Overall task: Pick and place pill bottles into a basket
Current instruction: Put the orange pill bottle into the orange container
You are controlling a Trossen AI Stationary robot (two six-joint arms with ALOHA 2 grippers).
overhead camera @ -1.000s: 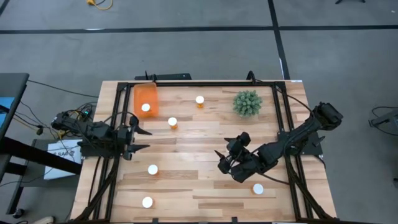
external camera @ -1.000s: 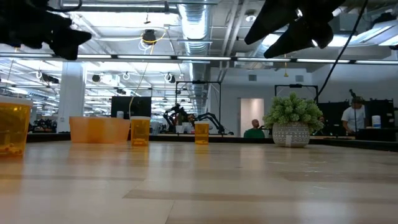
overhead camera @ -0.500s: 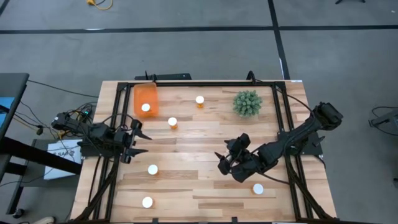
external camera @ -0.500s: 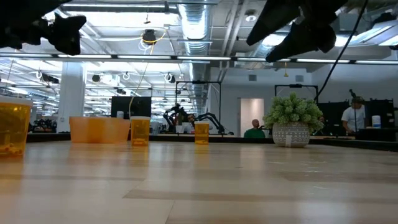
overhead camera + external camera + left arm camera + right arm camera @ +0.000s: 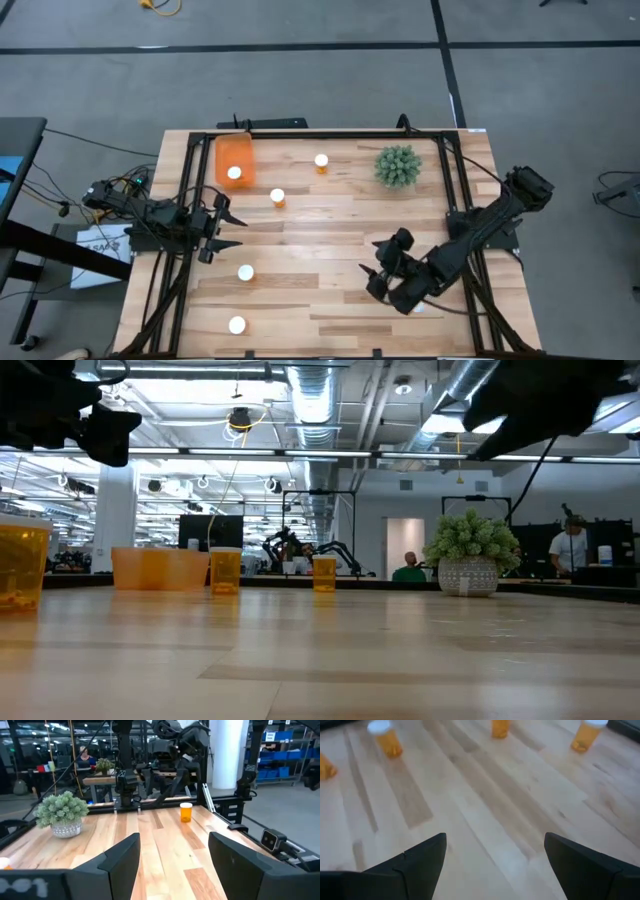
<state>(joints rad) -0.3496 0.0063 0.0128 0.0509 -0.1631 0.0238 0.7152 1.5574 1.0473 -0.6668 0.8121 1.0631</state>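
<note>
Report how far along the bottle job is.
Done: one pill bottle sits inside the basket. In hand: nothing; the left gripper waits open at the table's left edge, and the right gripper is open above the table, over the near-right bottle. Left: loose bottles at and, plus that near-right one.

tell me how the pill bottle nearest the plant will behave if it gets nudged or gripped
That pill bottle stands upright, narrow and taller than wide, so a sideways nudge would probably tip it. Once down, its round body would likely roll across the smooth wooden table. It looks like thin plastic, so probably light and a bit slippery.
</note>
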